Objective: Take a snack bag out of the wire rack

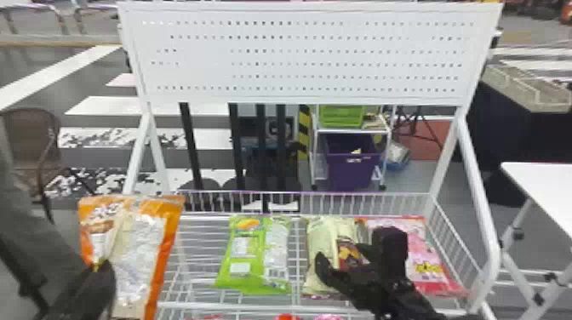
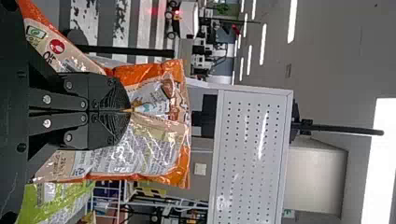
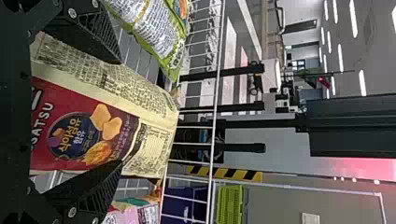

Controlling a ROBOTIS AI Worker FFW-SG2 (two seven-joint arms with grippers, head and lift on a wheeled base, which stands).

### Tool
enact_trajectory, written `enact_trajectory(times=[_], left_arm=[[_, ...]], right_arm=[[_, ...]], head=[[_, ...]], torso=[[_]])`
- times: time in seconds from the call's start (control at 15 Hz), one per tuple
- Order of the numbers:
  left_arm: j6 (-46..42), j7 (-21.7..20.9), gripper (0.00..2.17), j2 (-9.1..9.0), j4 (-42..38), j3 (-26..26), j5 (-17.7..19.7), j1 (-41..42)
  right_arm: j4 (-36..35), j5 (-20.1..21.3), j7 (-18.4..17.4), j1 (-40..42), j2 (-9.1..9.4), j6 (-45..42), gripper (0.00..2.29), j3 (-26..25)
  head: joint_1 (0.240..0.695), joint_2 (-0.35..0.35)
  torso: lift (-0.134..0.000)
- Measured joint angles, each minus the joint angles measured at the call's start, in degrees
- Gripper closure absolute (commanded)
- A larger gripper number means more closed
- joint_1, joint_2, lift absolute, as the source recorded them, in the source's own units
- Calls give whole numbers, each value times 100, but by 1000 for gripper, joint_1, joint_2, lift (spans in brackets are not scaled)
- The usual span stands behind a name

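Observation:
My left gripper point(image 1: 100, 276) is at the left of the head view, over the left part of the wire rack point(image 1: 200, 255), shut on the orange snack bag point(image 1: 140, 255). In the left wrist view, the left gripper point(image 2: 128, 110) pinches the middle of that orange bag point(image 2: 154, 154). My right gripper point(image 1: 351, 251) stands open over the cream and red snack bag point(image 1: 317, 255). Seen from the right wrist, the gripper point(image 3: 122, 112) has its fingers apart on either side of the cream and red bag point(image 3: 93, 126), which lies between them.
A green bag point(image 1: 251, 255) lies in the rack's middle and a pink bag point(image 1: 430, 255) at its right. A white pegboard point(image 1: 298, 55) rises behind the rack. The rack's white side post point(image 1: 481, 191) and a white table point(image 1: 544, 187) are at the right.

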Motion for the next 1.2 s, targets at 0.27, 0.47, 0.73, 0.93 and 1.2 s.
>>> enact_trajectory(times=[0.27, 0.47, 0.73, 0.93, 1.2], left_arm=[[-5, 0, 1872, 3, 12, 24, 12, 6], [-5, 0, 1872, -7, 24, 25, 8, -1], [-6, 0, 1872, -7, 36, 25, 9, -2], [-10, 0, 1872, -7, 32, 24, 6, -2], [-12, 0, 1872, -7, 0, 24, 6, 5]], right_arm=[[441, -71, 47, -381, 91, 322, 2246, 149], [357, -96, 71, -413, 111, 661, 2246, 164], [75, -141, -48, -268, 61, 781, 2246, 165], [-431, -168, -287, -60, 26, 831, 2246, 152], [-1635, -125, -480, 627, -266, 732, 2246, 8]], head=[[499, 0], [499, 0], [499, 0], [499, 0], [499, 0]], torso=[[0], [0], [0], [0], [0]])
